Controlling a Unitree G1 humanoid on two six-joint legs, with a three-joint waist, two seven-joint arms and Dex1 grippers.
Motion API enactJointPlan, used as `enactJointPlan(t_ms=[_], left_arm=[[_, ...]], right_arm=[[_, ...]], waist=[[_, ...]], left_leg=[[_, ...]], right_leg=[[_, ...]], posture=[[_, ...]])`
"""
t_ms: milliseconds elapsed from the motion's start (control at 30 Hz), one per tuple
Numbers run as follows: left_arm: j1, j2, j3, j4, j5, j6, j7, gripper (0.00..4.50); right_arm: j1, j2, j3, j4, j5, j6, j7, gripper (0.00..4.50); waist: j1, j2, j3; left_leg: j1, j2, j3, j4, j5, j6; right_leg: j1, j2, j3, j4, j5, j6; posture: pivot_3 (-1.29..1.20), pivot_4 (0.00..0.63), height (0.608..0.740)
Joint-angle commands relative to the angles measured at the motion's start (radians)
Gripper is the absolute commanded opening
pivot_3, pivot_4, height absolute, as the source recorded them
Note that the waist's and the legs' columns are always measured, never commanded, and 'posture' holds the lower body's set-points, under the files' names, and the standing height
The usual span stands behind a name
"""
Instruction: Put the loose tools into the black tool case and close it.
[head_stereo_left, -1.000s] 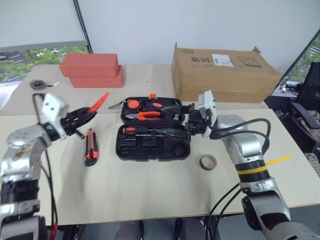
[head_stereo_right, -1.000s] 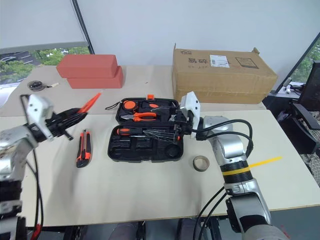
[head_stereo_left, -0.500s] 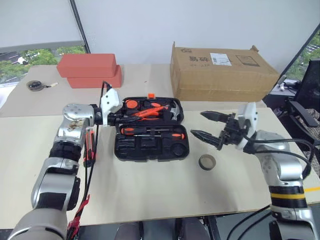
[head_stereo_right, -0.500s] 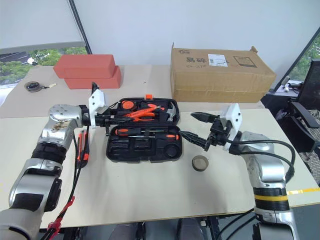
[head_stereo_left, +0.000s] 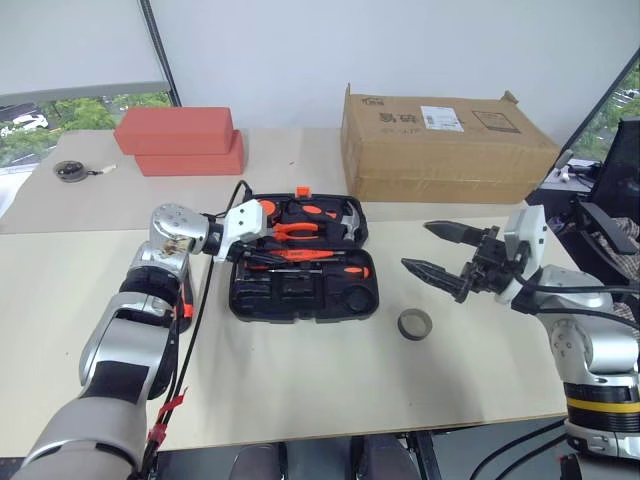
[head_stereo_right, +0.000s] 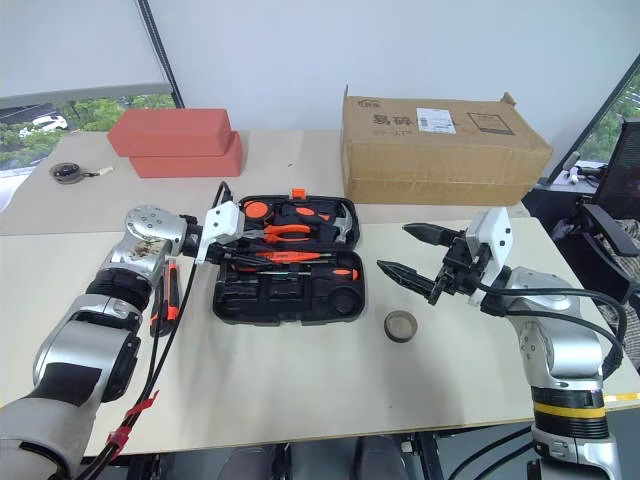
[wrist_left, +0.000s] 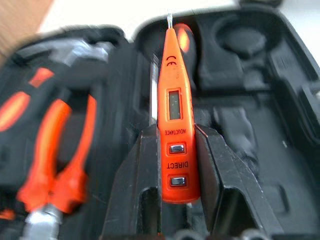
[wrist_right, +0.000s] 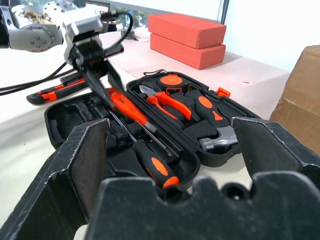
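Over the open black tool case (head_stereo_left: 303, 285), the left end effector (wrist_left: 177, 150) is clamped on the slim orange screwdriver (wrist_left: 173, 107) (a tester type with a small window and two buttons on its body), whose metal tip points out past the fingers toward the case's moulded slots. Directly beneath and ahead of that end effector lie the case's two halves: the nearer half holds two screwdrivers with orange-and-black handles (wrist_right: 150, 162), and the farther half holds the orange-handled pliers (head_stereo_left: 300, 229) and the hammer (head_stereo_left: 345, 216). Just behind the left end effector, beside the arm, the orange-black utility knife (head_stereo_right: 166, 300) lies on the tabletop (head_stereo_left: 300, 390) outside the case. The right end effector (head_stereo_left: 440, 250) hovers well off to the other side of the case with its two black fingers spread wide and nothing between them; the small brownish tape roll (head_stereo_left: 414, 323) lies on the tabletop below and slightly nearer than those fingertips. Farther back stand two stacked red boxes (head_stereo_left: 185, 140) and a cardboard box (head_stereo_left: 445, 145).
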Motion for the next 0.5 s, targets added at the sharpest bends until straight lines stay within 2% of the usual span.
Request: enactJointPlan(t_ms=[33,500], left_arm=[[0.009,0.046,0.002,-0.093,0.002,0.02,-0.037,0.5],[0.136,0.12,-0.013,-0.317,0.041,0.138,-0.003,0.5]], right_arm=[[-0.005,-0.011,-0.004,-0.032,0.005,-0.016,-0.007,4.5],[-0.009,0.0,0.025,-0.021,0.006,-0.03,-0.006,4.5]], waist=[[0.0,0.0,0.0],[0.002,0.0,0.0]], left_leg=[[0.0,0.0,0.0,0.0,0.0,0.0],[0.0,0.0,-0.001,0.003,0.0,0.0]], right_leg=[[0.0,0.0,0.0,0.0,0.0,0.0],[0.0,0.0,0.0,0.001,0.0,0.0]], posture=[[0.0,0.15,0.713],[0.0,0.15,0.713]])
